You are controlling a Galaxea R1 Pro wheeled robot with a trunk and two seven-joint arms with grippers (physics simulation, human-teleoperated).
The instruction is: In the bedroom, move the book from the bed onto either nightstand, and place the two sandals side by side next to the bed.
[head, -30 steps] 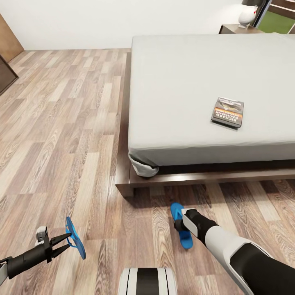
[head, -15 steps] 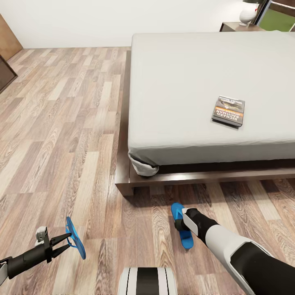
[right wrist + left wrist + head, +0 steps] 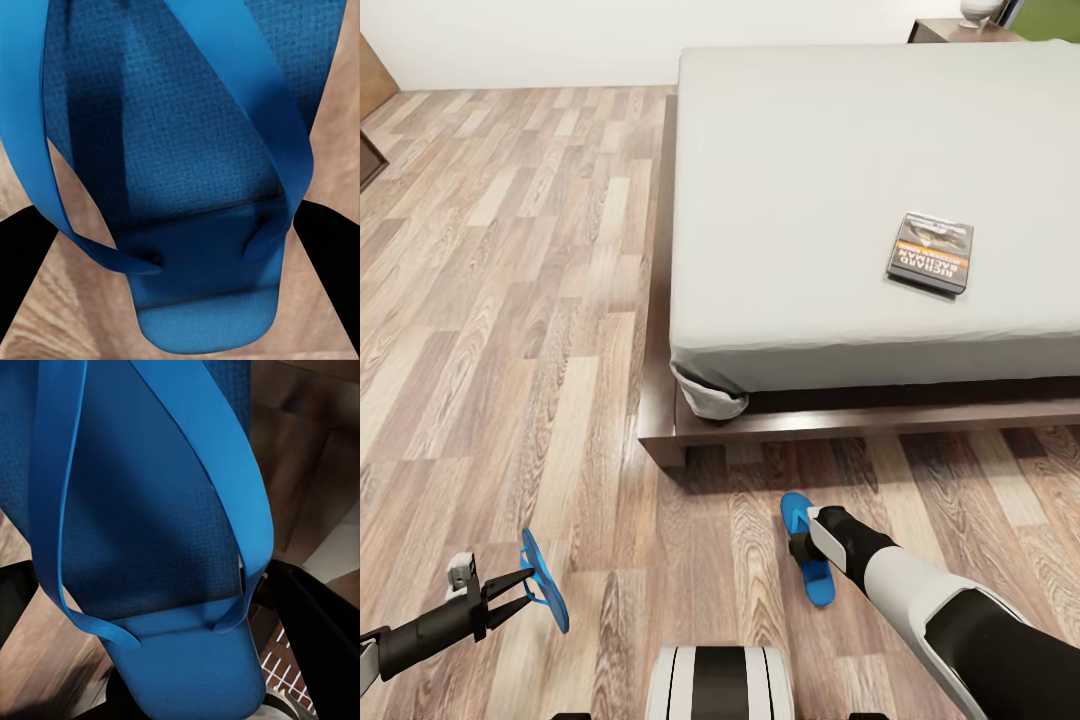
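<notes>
Now, book (image 3: pixel 930 253) lies flat on grey mattress of bed (image 3: pixel 810 180), near its foot edge. Your left end effector (image 3: pixel 520 592) clamps one blue sandal (image 3: pixel 544 581) on edge, above wood floor (image 3: pixel 510 300), well left of bed corner. Your right end effector (image 3: pixel 800 549) reaches onto other sandal (image 3: pixel 806 548) by bed frame; it is closed on that sandal. Nightstand (image 3: pixel 956 28) at far corner.

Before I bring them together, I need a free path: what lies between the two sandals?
Only bare floor between the left sandal and the right sandal, in the head view.
</notes>
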